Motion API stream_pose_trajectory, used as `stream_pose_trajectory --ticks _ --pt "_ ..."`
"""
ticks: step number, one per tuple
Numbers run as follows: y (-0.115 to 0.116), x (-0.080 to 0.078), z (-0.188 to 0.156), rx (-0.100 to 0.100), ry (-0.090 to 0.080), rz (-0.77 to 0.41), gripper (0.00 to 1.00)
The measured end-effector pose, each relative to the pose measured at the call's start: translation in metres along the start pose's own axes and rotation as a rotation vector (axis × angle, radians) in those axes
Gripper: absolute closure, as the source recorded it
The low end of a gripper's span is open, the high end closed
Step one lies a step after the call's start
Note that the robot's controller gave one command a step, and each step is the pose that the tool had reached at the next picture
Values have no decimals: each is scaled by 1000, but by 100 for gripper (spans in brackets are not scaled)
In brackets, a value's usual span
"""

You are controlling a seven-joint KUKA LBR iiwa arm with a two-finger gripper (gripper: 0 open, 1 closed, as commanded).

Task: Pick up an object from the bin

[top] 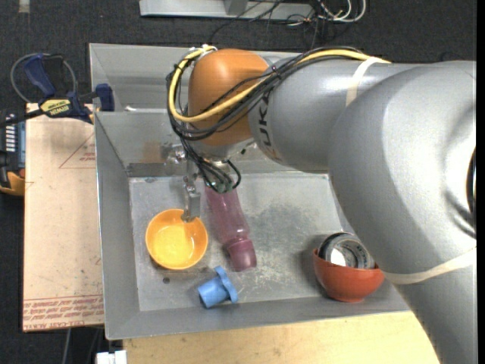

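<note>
The claw (198, 194) hangs low over the far rim of the orange bowl (176, 243), with a mauve tube (231, 230) just right of that bowl, probably lining up a grasp, though I cannot tell how wide it is set.

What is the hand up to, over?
Hand down at yellow bowl, far rim. Pink bottle lying right beside it. Blue plug and red bowl further off.

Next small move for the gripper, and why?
Probably ease straight down a touch: the gripper sits right at the far rim of the yellow bowl, with the pink bottle close beside it, so sideways moves risk knocking the bottle.
</note>
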State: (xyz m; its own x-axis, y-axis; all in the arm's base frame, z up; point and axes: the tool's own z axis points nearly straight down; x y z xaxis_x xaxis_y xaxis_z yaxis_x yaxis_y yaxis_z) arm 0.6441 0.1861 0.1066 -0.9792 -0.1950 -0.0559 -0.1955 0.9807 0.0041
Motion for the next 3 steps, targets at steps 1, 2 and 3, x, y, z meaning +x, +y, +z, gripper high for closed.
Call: stream_pose_trajectory --ticks 1,2,3 --pt "3 2 2 -3 4 -4 0" --pt "-3 11 -20 -3 17 -14 0" --pt "4 45 -11 -5 17 -79 0"
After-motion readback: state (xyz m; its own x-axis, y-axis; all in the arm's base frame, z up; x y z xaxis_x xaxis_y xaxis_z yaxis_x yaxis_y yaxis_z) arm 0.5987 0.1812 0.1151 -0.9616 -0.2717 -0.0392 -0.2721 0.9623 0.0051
